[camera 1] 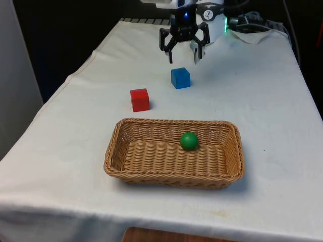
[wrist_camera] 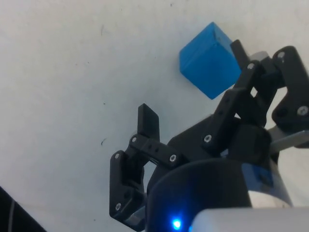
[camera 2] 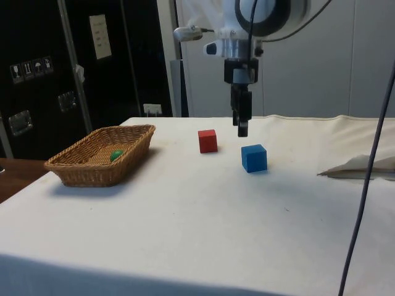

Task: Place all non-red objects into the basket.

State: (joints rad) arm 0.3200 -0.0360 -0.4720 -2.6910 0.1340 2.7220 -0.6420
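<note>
Since the empty claw point(camera 1: 183, 54) hangs spread above the blue cube point(camera 1: 180, 77), dropping off-centre could knock it toward the red cube point(camera 1: 140, 99)

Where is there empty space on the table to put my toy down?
Bare cloth lies beside the basket at the front view's right and left, and along the near table edge. It is busier behind the basket, where the red cube sits and the blue cube is under the open gripper.
</note>
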